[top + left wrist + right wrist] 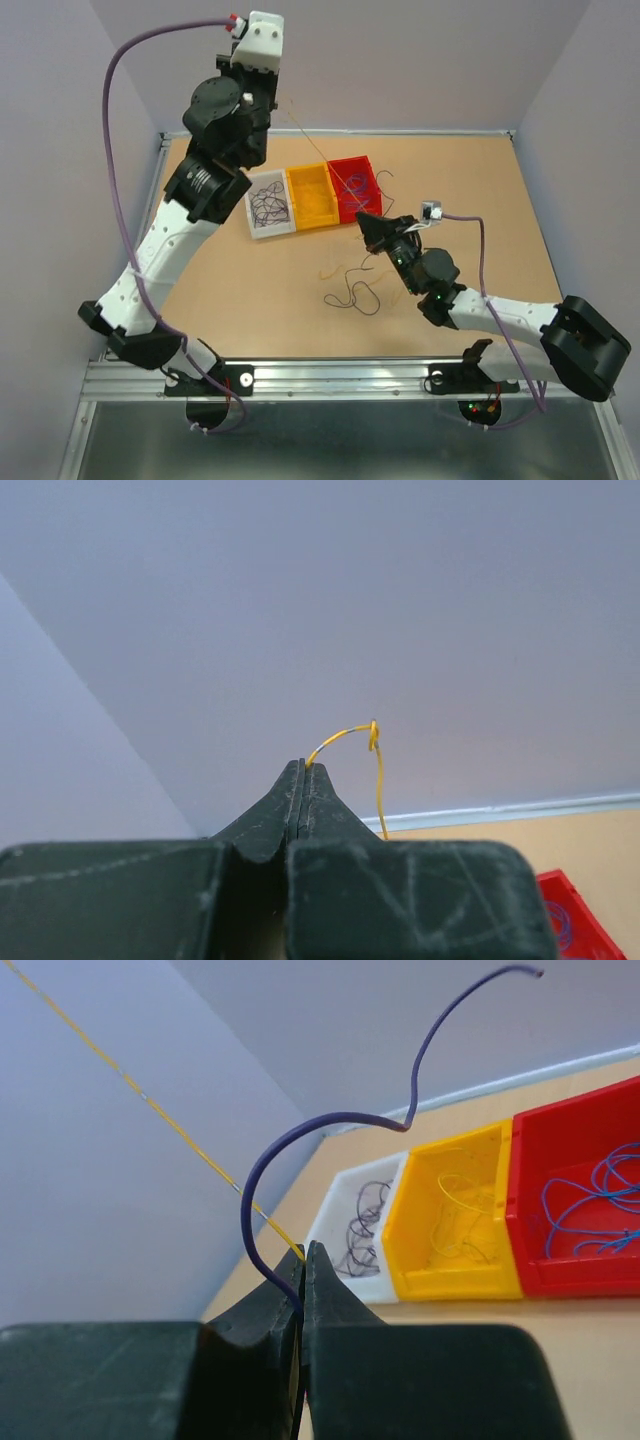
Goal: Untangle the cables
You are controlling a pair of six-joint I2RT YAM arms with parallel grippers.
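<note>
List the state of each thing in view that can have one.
Left end effector: shut on yellow wire.
Right end effector: shut on purple wire.
Yellow wire: taut between both end effectors.
White bin: holds dark wires.
Yellow bin: holds yellow wires.
Red bin: holds blue wires.
Loose wires: looped on table.

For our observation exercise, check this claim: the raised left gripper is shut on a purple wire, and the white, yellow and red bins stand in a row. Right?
Not quite: the left gripper is shut on a yellow wire, not purple, as the left wrist view shows. The white bin, yellow bin and red bin do stand in a row.
</note>
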